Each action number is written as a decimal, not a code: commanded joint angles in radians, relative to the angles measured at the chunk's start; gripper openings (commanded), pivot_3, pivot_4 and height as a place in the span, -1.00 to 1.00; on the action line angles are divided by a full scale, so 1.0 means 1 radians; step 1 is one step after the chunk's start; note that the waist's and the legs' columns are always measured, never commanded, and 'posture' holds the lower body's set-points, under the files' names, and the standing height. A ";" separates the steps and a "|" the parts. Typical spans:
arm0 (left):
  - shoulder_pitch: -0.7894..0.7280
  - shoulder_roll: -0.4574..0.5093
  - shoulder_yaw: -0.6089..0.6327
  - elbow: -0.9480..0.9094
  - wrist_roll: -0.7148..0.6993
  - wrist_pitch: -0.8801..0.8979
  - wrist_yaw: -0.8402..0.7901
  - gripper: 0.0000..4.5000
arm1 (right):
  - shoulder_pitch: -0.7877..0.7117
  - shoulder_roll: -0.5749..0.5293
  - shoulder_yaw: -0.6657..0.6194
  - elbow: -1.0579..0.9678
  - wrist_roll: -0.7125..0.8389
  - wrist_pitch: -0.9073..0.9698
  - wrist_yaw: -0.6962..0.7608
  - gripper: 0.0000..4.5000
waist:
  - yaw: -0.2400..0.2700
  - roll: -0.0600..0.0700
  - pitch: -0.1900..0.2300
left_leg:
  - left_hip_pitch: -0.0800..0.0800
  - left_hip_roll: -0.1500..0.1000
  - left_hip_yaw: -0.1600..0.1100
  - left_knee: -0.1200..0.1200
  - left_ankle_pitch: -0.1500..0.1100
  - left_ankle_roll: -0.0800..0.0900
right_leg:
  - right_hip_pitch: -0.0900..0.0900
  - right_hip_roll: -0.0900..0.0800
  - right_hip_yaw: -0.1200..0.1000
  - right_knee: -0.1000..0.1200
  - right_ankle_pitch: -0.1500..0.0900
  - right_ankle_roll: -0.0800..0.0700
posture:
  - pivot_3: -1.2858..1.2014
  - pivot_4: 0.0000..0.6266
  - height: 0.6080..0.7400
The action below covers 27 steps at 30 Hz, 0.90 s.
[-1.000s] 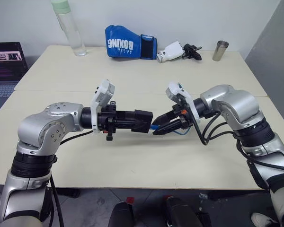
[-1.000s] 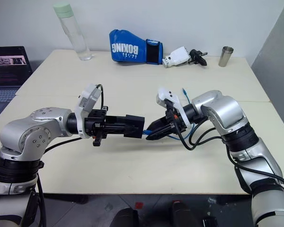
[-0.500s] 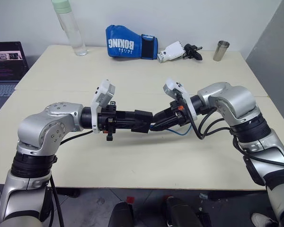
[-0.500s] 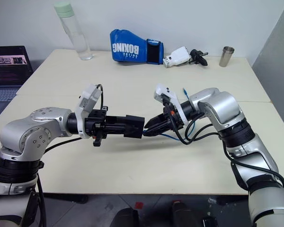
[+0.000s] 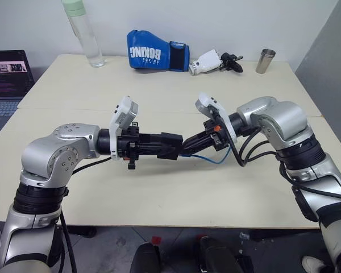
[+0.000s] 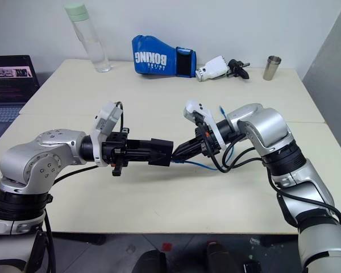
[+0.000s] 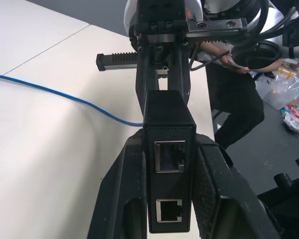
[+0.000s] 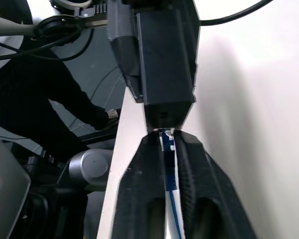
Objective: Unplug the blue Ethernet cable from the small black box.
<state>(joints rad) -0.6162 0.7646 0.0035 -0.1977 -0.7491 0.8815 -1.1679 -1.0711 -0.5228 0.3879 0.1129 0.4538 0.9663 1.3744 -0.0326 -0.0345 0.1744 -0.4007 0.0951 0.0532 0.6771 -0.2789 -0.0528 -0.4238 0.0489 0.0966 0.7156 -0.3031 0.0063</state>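
Above the middle of the cream table [image 5: 159, 187], the left gripper [image 5: 169, 146] was clamped on the small black box [image 5: 171, 145], holding it in the air with one end pointing toward the robot's right. In the left wrist view the box [image 7: 168, 149] sat squeezed between the two black fingers [image 7: 120, 199], its near face showing two open ports, one above the other. The right gripper [image 5: 188, 145] met the box's far end, its fingers closing just above the blue Ethernet cable [image 5: 207, 157] right where the cord entered the box; the right wrist view showed the blue cord [image 8: 168, 164] through the gap between the fingertips [image 8: 145, 164], just touching the box's end. From there the cable sagged down to the tabletop and trailed toward the right arm. Along the table's far edge lay a blue boxing glove [image 5: 156, 51], a clear bottle [image 5: 84, 34] and a metal cup [image 5: 265, 60], well apart from both grippers
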 commanded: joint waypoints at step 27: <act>-0.011 0.004 0.009 -0.030 -0.007 -0.012 -0.003 -0.65 | -0.009 -0.003 0.012 -0.038 -0.007 -0.027 0.002 -0.28 | 0.000 0.000 0.000 | 0.000 0.000 0.000 0.000 0.000 0.000 | 0.000 0.000 0.000 0.000 0.000 0.000 | 0.03 -0.52 1.00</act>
<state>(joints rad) -0.6163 0.7640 0.0038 -0.1987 -0.7477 0.8818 -1.1682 -1.0694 -0.5321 0.4073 0.0913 0.4503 0.9400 1.3834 -0.0329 -0.0343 0.1746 -0.4008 0.0951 0.0533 0.6770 -0.2789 -0.0528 -0.4240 0.0490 0.0967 0.7155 -0.3031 0.0063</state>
